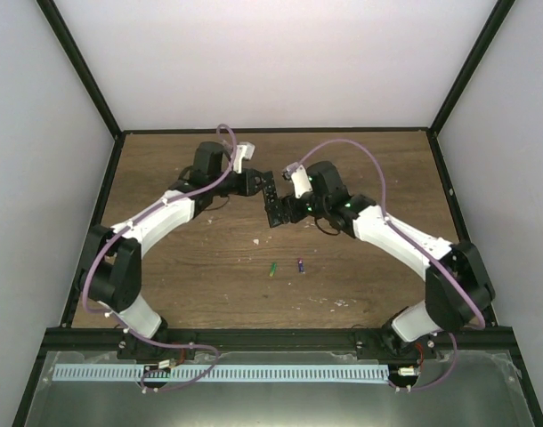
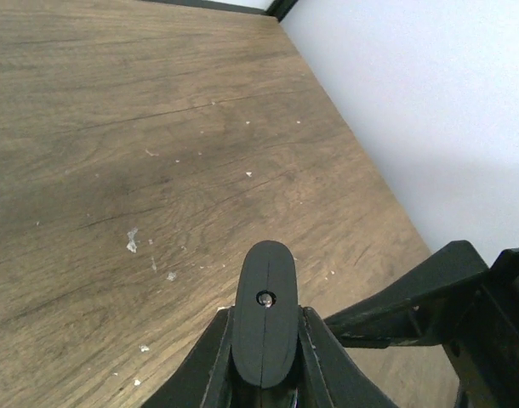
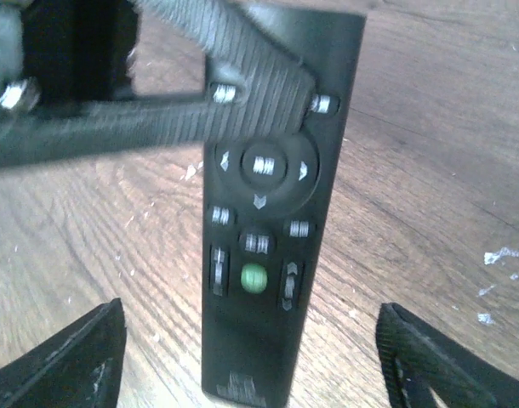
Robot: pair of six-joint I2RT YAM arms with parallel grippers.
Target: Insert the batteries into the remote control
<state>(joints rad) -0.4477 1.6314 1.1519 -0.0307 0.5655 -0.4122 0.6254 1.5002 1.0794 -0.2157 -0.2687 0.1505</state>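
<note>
The black remote control (image 1: 272, 204) hangs above the table's middle, between my two grippers. My left gripper (image 1: 259, 183) is shut on its far end; the left wrist view shows the remote end-on (image 2: 265, 310) clamped between the fingers (image 2: 210, 361). In the right wrist view the remote's button face (image 3: 264, 212) points at the camera. My right gripper (image 3: 251, 365) is wide open, its fingers (image 3: 72, 361) apart on both sides of the remote's near end, not touching it. The green battery (image 1: 272, 269) and the purple battery (image 1: 300, 265) lie on the wood nearer the arm bases.
The wooden table (image 1: 209, 276) is boxed by a black frame and white walls. Small white flecks dot the wood (image 2: 132, 242). A finger of my right gripper shows at the lower right of the left wrist view (image 2: 413, 310).
</note>
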